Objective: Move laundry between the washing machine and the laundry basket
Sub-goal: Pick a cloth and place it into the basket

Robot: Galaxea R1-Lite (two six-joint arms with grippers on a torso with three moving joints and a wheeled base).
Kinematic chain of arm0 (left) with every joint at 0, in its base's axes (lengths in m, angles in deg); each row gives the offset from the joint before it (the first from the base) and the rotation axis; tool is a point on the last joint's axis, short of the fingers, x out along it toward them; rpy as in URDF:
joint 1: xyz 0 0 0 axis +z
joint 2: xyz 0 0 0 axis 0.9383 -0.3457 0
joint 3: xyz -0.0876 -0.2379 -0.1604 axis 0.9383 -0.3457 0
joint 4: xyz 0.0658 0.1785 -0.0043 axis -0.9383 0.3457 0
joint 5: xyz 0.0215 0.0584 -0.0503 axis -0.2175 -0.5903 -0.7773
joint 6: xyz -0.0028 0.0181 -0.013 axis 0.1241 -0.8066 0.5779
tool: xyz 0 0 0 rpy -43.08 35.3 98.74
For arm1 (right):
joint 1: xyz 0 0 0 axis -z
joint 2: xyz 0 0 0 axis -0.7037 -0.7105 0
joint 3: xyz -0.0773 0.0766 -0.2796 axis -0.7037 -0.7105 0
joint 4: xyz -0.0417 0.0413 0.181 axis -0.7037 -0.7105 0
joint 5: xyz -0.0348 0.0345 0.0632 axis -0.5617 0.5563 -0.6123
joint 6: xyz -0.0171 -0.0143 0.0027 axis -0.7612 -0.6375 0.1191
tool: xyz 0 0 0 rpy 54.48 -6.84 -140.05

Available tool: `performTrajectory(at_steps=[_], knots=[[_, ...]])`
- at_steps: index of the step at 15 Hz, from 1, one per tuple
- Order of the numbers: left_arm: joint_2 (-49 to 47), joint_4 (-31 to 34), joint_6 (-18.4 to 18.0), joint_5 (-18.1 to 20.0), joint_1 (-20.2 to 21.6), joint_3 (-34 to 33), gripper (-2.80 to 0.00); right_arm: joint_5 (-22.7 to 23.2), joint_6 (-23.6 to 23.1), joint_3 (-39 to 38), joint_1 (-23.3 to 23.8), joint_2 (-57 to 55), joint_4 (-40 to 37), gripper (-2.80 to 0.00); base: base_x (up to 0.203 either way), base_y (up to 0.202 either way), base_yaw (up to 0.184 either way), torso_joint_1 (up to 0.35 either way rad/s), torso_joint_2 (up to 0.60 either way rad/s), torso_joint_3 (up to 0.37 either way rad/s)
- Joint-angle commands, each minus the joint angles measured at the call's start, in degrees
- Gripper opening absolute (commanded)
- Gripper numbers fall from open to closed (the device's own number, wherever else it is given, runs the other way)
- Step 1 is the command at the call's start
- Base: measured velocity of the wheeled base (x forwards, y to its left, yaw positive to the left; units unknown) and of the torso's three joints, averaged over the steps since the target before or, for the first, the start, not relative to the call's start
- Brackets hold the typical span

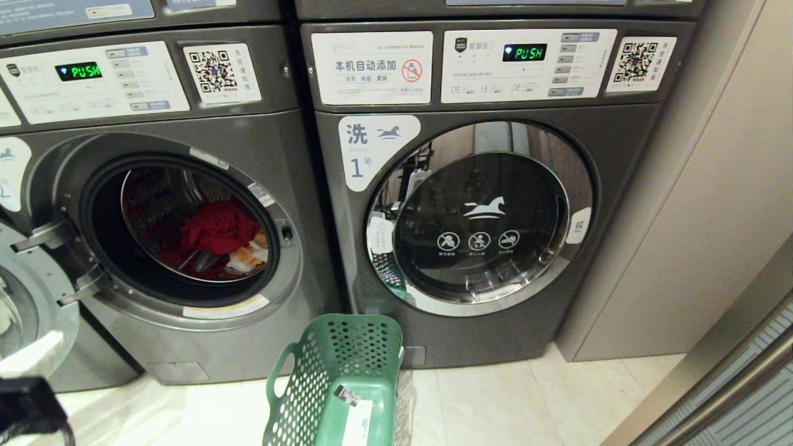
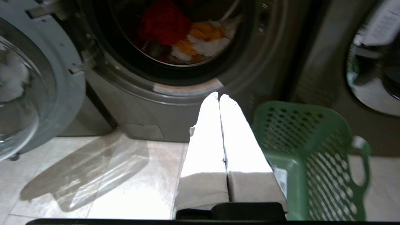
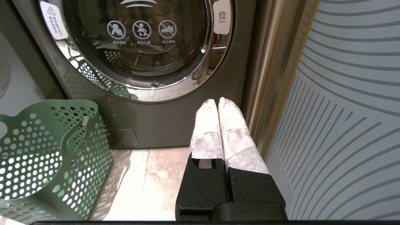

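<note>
left pincer [image 2: 219,97]: closed (empty) | laundry [image 2: 187,34] in washing machine [image 2: 187,103] | laundry basket [image 2: 312,150] beside

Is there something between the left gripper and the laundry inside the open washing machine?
Nothing visible. The washing machine door is swung open, and the laundry lies in the drum straight beyond the shut left gripper. The laundry basket stands beside that path.

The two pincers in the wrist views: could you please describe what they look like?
Each has two long, tapering fingers wrapped in white covering, mounted on a black base. The left pincer is white almost down to that base. The right pincer shows more of its black, grainy finger blocks, and its white wrap looks like fibrous tape with rough edges.
</note>
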Motion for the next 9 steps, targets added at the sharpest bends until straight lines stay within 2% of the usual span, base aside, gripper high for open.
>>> performTrajectory(at_steps=[1,5,7,9], knots=[[17.39,7.68,0.40,0.52,-2.12,-3.90,-2.80,0.00,0.02,-1.90,-0.01,0.00,0.04,-2.80,0.000,0.000,0.000,0.000,0.00,0.000],[40.82,28.75,0.42,4.84,-3.64,-6.58,-2.80,0.00,0.02,-1.85,-0.01,0.00,0.04,-2.80,0.000,0.000,0.000,0.000,0.00,0.000],[48.56,33.54,-0.40,6.60,-4.05,-7.13,-2.80,0.00,0.02,-1.91,-0.01,0.00,0.04,-2.80,0.000,0.000,0.000,0.000,0.00,0.000],[49.62,37.27,-0.29,7.79,-4.42,-7.63,-2.80,0.00,0.02,-1.93,-0.01,0.00,0.04,-2.80,0.000,0.000,0.000,0.000,0.00,0.000]])
